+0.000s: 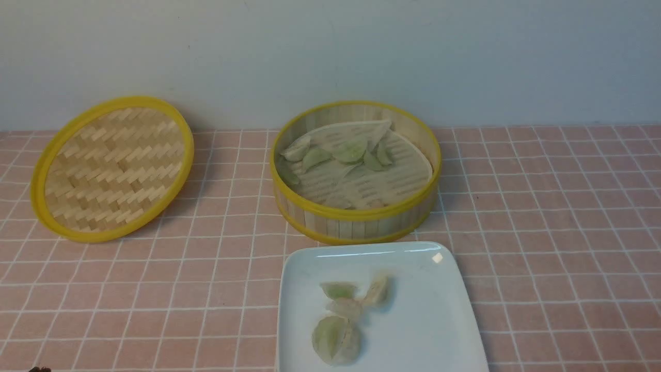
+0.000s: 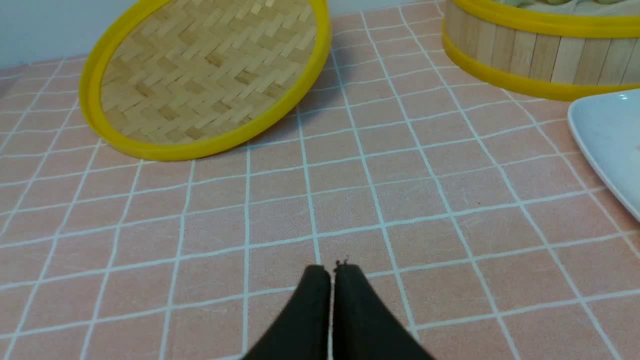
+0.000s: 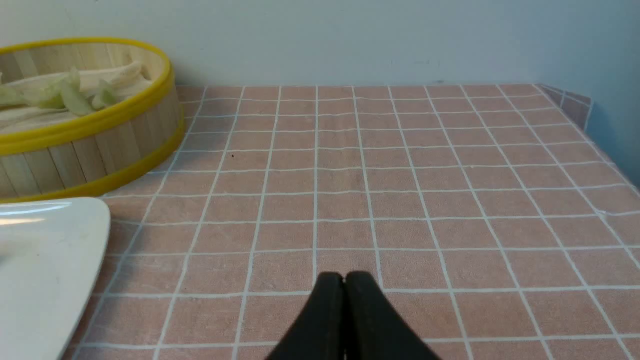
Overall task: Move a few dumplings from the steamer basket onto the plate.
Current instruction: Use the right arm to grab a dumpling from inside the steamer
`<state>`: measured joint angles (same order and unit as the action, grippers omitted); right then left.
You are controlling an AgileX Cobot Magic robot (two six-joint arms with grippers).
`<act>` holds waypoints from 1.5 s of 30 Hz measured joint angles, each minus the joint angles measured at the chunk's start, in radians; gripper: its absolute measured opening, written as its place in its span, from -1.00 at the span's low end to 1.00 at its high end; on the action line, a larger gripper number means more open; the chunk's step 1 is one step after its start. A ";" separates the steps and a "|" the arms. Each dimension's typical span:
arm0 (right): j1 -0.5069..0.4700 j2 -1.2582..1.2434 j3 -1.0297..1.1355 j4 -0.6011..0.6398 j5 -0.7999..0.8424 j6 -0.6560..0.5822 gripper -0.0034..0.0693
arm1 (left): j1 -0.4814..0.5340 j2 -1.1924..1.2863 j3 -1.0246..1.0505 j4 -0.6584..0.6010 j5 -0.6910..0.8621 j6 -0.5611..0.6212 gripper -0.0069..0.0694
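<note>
Nearest, the left end effector [image 2: 331,272] hangs over bare cloth with its black jaws pressed together and nothing between them. The right end effector [image 3: 344,277] is likewise closed and empty, over open squares to the right of the plate [image 1: 428,330]. That white square plate sits at the near middle of the pink checked tabletop [image 1: 542,232]. It carries a cluster of dumplings [image 1: 338,330] left of its centre, perhaps four, though their outlines blur together. Just beyond the plate's far edge stands the steamer basket [image 1: 356,219], its near wall hiding part of the slatted floor. Inside, the other dumplings [image 1: 351,151] lie toward the far left on a pale liner sheet [image 1: 392,175]. Well apart to the left, the woven lid [image 1: 111,168] stands tilted, its far rim raised at the grey wall [image 1: 330,51].
</note>
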<state>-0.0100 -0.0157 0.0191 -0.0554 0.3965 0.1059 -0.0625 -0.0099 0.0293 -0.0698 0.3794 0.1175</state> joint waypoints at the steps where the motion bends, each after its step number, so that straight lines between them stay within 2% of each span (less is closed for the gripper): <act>1: 0.000 0.000 0.000 0.000 0.000 0.000 -0.94 | 0.000 0.000 0.000 0.000 0.000 0.000 -0.83; 21: 0.000 0.000 0.002 0.013 -0.017 0.007 -0.94 | 0.000 0.000 0.000 0.000 0.000 0.000 -0.83; 25: 0.000 0.000 0.011 0.154 -0.139 0.092 -0.94 | 0.000 0.000 0.000 0.000 0.000 0.000 -0.83; 26: 0.000 0.000 0.011 0.269 -0.238 0.160 -0.94 | 0.000 0.000 0.000 0.000 0.000 0.000 -0.83; 27: 0.000 0.000 0.011 0.283 -0.262 0.169 -0.94 | 0.000 0.000 0.000 0.000 0.000 0.000 -0.83; 28: 0.000 0.000 0.011 0.409 -0.347 0.235 -0.94 | 0.000 0.000 0.000 0.000 0.000 0.000 -0.83; 29: 0.000 0.000 0.011 0.470 -0.391 0.259 -0.94 | 0.000 0.000 0.000 0.000 0.000 0.000 -0.83; 34: 0.000 0.000 0.011 0.681 -0.544 0.297 -0.94 | 0.000 0.000 0.000 0.000 0.000 0.000 -0.83; 36: 0.002 0.000 0.003 0.718 -0.568 0.311 -0.94 | 0.000 0.000 0.000 0.000 0.000 0.000 -0.83; 38: 0.012 0.000 -0.044 0.694 -0.520 0.301 -0.94 | 0.000 0.000 0.000 0.000 0.000 0.000 -0.83; 40: 0.037 0.020 -0.169 0.589 -0.396 0.258 -0.94 | 0.000 0.000 0.000 0.000 0.000 0.000 -0.83; 42: 0.069 0.127 -0.349 0.465 -0.216 0.212 -0.94 | 0.000 0.000 0.000 0.000 0.000 0.000 -0.83; 45: 0.099 0.321 -0.591 0.360 0.059 0.145 -0.94 | 0.000 0.000 0.000 0.000 0.000 0.000 -0.83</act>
<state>0.0888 0.3049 -0.5721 0.3045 0.4555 0.2506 -0.0625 -0.0099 0.0293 -0.0698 0.3794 0.1175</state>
